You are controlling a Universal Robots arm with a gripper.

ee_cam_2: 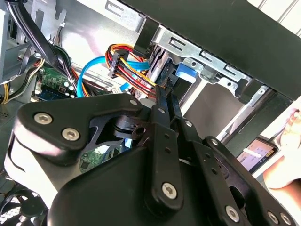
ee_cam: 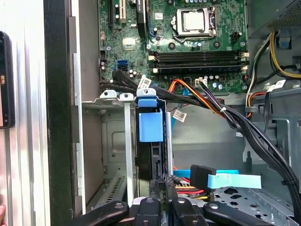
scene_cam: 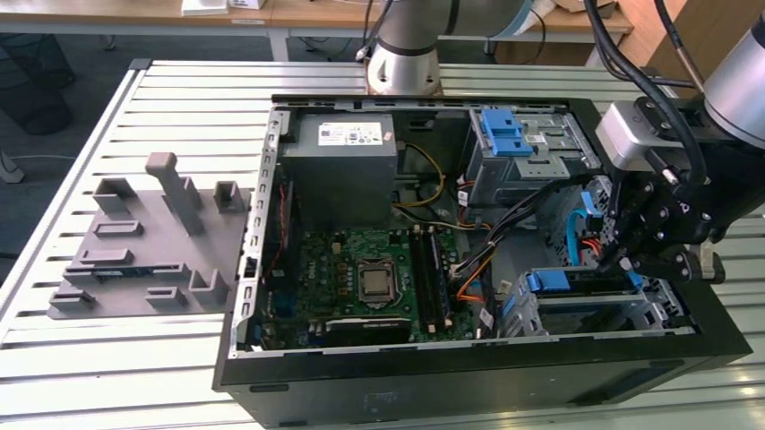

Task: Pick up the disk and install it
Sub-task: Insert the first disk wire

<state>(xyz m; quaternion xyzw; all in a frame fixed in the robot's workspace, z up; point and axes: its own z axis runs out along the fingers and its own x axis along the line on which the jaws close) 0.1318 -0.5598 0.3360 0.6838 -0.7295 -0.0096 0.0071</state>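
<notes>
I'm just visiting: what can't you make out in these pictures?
- Disk: first wrist view, its label face hidden by the metal cage.
- End effector: second wrist view, its own black body hides its contact with the disk.
- Hand: second wrist view, cut off by the edge.

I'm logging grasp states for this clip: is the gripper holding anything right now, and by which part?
It cannot be told. The gripper sits at the edge of the disk standing in its bay, fingers close together, but the contact itself is hidden.
</notes>
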